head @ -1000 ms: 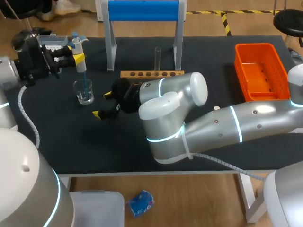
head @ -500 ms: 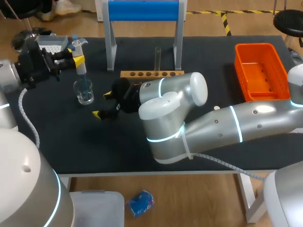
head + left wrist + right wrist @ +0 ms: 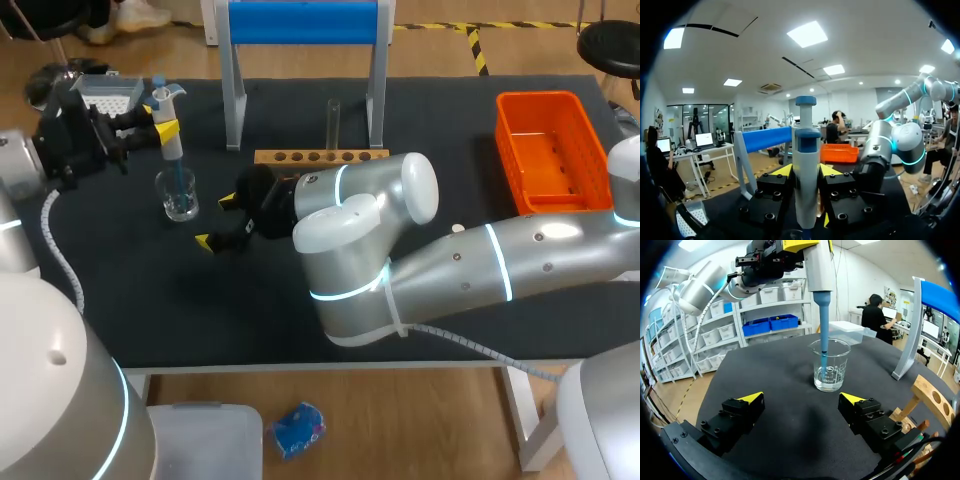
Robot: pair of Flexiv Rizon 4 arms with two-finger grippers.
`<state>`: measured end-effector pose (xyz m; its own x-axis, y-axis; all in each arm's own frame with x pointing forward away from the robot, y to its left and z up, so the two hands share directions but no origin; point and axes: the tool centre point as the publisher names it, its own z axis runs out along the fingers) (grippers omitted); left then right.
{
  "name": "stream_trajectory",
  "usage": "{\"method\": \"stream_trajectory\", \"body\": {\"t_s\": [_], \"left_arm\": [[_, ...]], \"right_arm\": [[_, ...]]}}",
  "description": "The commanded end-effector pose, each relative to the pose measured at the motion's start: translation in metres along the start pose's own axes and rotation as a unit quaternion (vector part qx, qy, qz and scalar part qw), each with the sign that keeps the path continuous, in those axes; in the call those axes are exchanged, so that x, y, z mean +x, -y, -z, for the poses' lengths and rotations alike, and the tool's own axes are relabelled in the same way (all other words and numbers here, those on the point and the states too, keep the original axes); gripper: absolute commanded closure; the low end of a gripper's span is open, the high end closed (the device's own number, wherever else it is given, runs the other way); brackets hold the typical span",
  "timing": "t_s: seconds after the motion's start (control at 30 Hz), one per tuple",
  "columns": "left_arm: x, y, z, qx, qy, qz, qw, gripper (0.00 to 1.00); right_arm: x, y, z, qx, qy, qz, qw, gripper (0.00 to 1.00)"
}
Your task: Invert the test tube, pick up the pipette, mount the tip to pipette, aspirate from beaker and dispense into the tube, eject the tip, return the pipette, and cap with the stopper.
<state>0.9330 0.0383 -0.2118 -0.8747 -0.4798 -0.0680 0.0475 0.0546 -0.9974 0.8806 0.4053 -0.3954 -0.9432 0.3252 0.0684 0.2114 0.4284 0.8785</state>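
Note:
My left gripper (image 3: 160, 128) is shut on the white and blue pipette (image 3: 168, 120), which it holds upright at the table's back left. The pipette's blue tip (image 3: 823, 325) dips into the glass beaker (image 3: 180, 195), which holds a little clear liquid. In the left wrist view the pipette (image 3: 806, 170) stands between the yellow fingertips (image 3: 782, 171). My right gripper (image 3: 218, 222) rests open low over the mat just right of the beaker (image 3: 829, 371), with nothing between its fingers. The test tube (image 3: 333, 122) stands upright in the wooden rack (image 3: 320, 157).
A tip box (image 3: 108, 92) sits at the back left corner. A blue and grey stand (image 3: 305, 60) rises behind the rack. An orange basket (image 3: 550, 150) stands at the back right. My right arm lies across the middle of the table.
My left arm has barely moved with the pipette, whose tip stays in the beaker. The right arm has not moved.

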Motion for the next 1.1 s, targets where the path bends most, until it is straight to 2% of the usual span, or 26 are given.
{"method": "stream_trajectory", "body": {"t_s": [0.03,0.37,0.7,0.9,1.1], "left_arm": [[0.002,0.0,-0.001,0.0,0.003,0.0,1.0,1.0],[0.002,0.0,-0.001,0.0,0.003,0.0,1.0,1.0],[0.002,0.0,-0.001,0.0,0.003,0.0,1.0,1.0],[0.002,0.0,-0.001,0.0,0.003,0.0,1.0,1.0],[0.002,0.0,-0.001,0.0,0.003,0.0,1.0,1.0]], "right_arm": [[0.001,0.001,-0.002,-0.001,0.002,0.0,1.0,0.0],[0.002,-0.002,0.004,0.004,0.003,0.003,1.0,0.0],[0.013,-0.026,0.047,0.037,-0.02,0.039,0.998,0.0],[0.013,-0.044,0.081,0.018,-0.058,0.04,0.997,0.0],[0.01,-0.064,0.109,0.016,-0.094,0.058,0.994,0.0]]}}
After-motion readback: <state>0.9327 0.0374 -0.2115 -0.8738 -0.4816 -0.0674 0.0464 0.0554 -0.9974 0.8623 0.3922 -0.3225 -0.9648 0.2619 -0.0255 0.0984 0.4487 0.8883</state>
